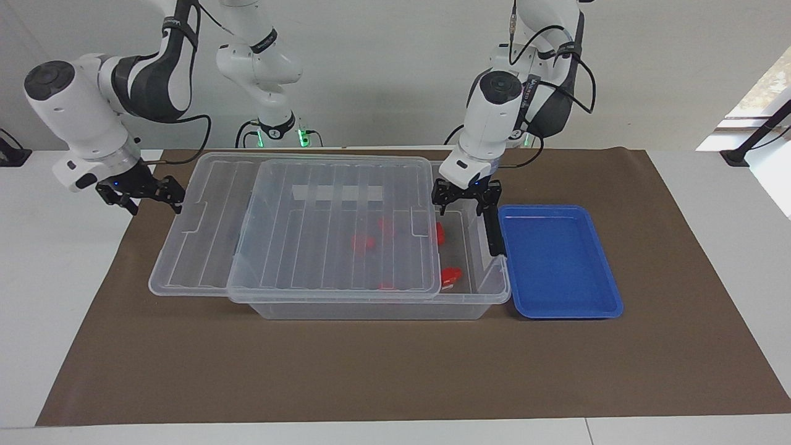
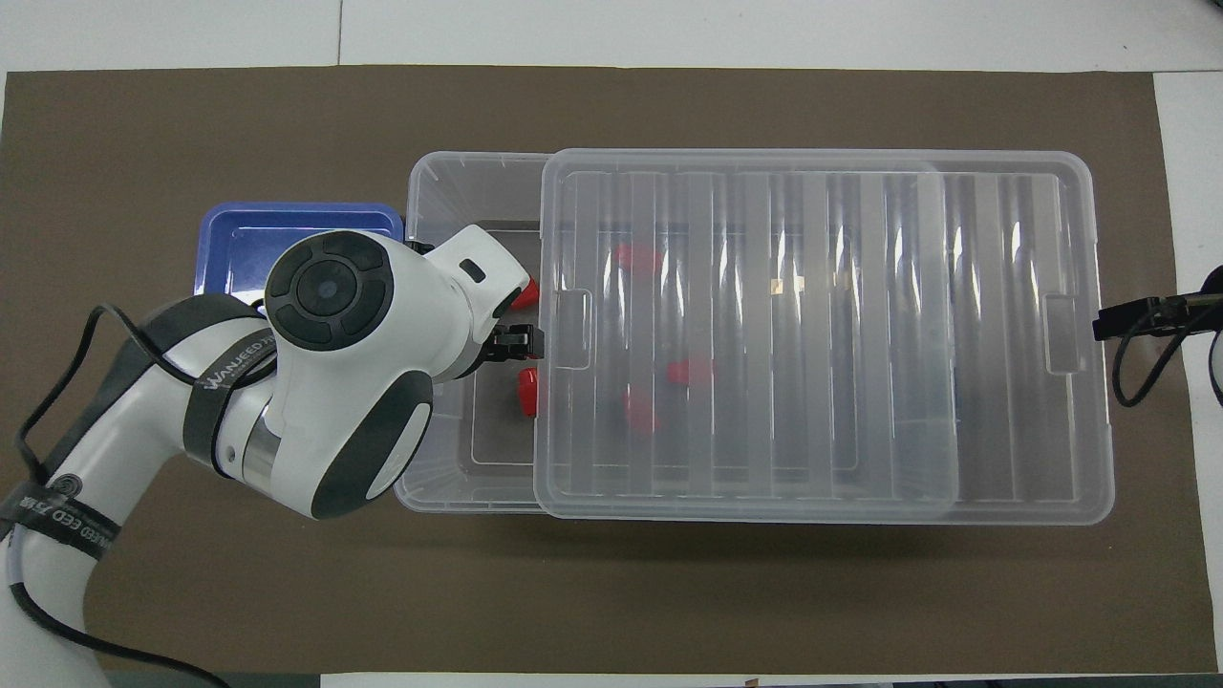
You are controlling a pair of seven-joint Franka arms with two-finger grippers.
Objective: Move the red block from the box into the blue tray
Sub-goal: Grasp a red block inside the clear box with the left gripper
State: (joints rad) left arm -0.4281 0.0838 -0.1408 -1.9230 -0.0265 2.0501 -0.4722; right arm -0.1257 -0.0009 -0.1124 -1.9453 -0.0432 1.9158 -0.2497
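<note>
The box sits mid-tabletop, its lid slid toward the right arm's end, leaving a gap at the end next to the tray. The left hand, fingers spread, hangs over that gap. Two blocks lie uncovered there: one at about six o'clock from the hand in the facing view, another half under the lid's edge; the rest show through the lid. A block looks light, rigid and smooth, so a pinch across its flat sides should hold. The right hand waits beside the lid's end, fingers apart.
</note>
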